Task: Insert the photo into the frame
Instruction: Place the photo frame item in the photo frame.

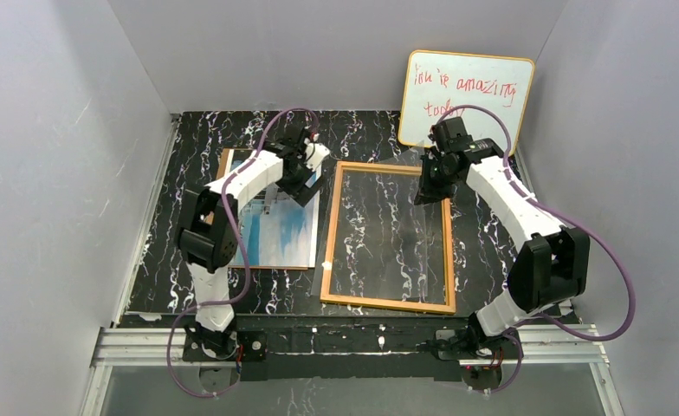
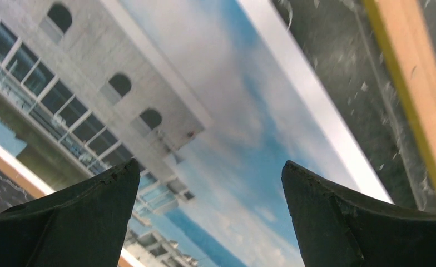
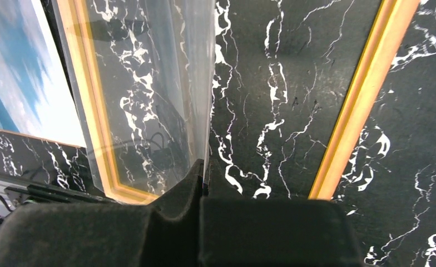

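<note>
The photo [image 1: 284, 227], a white building against blue sky, lies face up left of centre on a brown backing board [image 1: 225, 165]. My left gripper [image 1: 306, 184] hovers open and empty just above its far right part; in the left wrist view [image 2: 210, 164] the print [image 2: 232, 105] fills the space between the fingers. The frame [image 1: 449, 251] lies flat at centre, orange-wood rim up. My right gripper [image 1: 427, 184] is shut on the right edge of the clear pane [image 1: 379, 217] and holds it tilted over the frame. The right wrist view shows the gripper [image 3: 204, 167], pane [image 3: 149, 83] and rim [image 3: 360, 100].
A yellow-edged whiteboard [image 1: 466, 100] with red writing leans on the back wall at right. Grey walls close in the black marbled table [image 1: 492, 217] on three sides. A metal rail [image 1: 353, 342] runs along the near edge by the arm bases.
</note>
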You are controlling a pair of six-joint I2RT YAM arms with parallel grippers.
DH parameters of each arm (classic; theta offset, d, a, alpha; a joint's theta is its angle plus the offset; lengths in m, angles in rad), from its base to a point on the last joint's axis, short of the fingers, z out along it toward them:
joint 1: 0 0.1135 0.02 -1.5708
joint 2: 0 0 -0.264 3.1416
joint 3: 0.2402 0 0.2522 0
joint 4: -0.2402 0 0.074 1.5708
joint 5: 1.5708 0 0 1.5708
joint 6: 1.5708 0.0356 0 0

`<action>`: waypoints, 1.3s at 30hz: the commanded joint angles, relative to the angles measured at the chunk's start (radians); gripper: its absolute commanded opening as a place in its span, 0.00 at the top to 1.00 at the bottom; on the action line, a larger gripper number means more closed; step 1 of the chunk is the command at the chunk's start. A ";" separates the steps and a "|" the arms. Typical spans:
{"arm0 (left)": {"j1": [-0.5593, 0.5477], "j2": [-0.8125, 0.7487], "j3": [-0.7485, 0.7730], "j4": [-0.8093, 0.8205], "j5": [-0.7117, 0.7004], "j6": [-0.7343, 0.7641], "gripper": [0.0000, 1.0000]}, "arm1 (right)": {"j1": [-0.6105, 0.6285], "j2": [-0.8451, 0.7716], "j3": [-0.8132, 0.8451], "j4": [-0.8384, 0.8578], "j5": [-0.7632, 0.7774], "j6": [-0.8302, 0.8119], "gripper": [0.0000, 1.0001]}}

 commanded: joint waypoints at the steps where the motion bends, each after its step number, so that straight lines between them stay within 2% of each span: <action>1: -0.041 0.069 0.069 0.044 -0.009 -0.094 0.02 | -0.016 0.009 0.063 -0.051 0.086 -0.044 0.99; 6: -0.077 0.106 0.040 0.185 -0.082 -0.139 0.02 | -0.046 0.003 0.033 -0.033 0.131 -0.060 0.99; 14: -0.108 0.182 0.057 0.191 -0.099 -0.136 0.02 | -0.064 0.016 0.013 -0.011 0.110 -0.096 0.99; 18: -0.113 0.192 0.031 0.195 -0.127 -0.102 0.02 | -0.064 0.019 0.010 -0.003 0.094 -0.104 0.99; 23: -0.113 0.190 -0.035 0.225 -0.274 -0.006 0.02 | -0.064 0.024 -0.006 0.010 0.034 -0.104 0.99; 26: -0.113 0.154 -0.065 0.233 -0.301 0.012 0.02 | -0.064 0.024 -0.027 0.022 0.009 -0.094 0.99; 31: -0.113 0.081 -0.027 0.199 -0.238 -0.026 0.02 | -0.064 0.033 -0.068 0.042 -0.028 -0.064 0.99; 39: -0.126 0.088 0.077 0.067 0.071 -0.177 0.02 | -0.063 0.003 -0.084 0.033 0.044 -0.051 0.99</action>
